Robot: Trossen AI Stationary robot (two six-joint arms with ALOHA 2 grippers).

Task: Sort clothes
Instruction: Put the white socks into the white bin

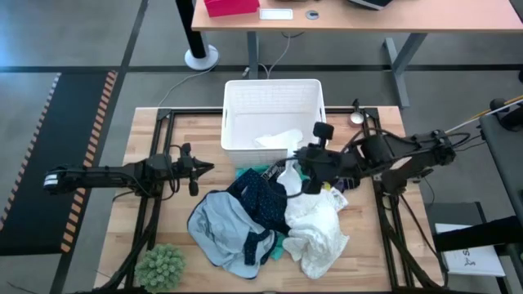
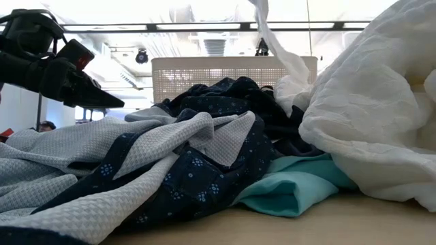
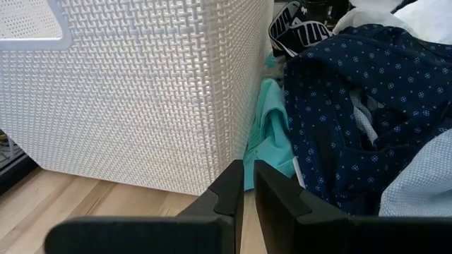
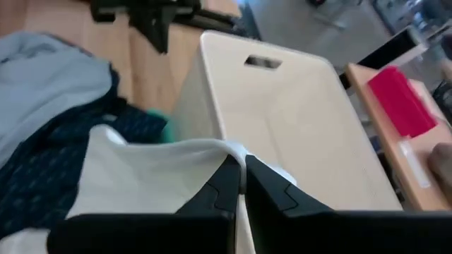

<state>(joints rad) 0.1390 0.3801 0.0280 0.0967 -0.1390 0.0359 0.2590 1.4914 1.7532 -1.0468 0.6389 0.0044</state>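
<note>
From the high view, a wooden table [image 1: 151,135] held a white slotted basket [image 1: 273,96] at twelve o'clock, with a pale garment [image 1: 278,139] lying inside it. A heap of clothes sat just below the basket toward six o'clock: a light blue garment [image 1: 216,227] at seven o'clock of the heap, a navy patterned garment [image 1: 263,200] in the middle, a white garment [image 1: 319,233] at four o'clock, and a strip of turquoise fabric [image 1: 280,247] peeking out at the bottom. A fuzzy green ball [image 1: 161,267] rested near the table's edge at seven o'clock. The left gripper [image 1: 204,168] hovered at nine o'clock of the heap, fingers nearly together and empty. The right gripper [image 1: 292,170] was at the heap's top edge, pinched shut on a fold of the white garment. In the low view, the navy and light blue fabrics filled the foreground, the turquoise fabric lay flat on the table at five o'clock, the white garment rose at three o'clock with a strip lifted upward, and the basket stood behind. In the left wrist view, the left gripper's fingers [image 3: 229,189] stood almost closed, holding nothing, facing the basket's wall beside the turquoise and navy cloth. In the right wrist view, the right gripper's closed fingers [image 4: 224,185] clamped white fabric, with the basket just beyond.
</note>
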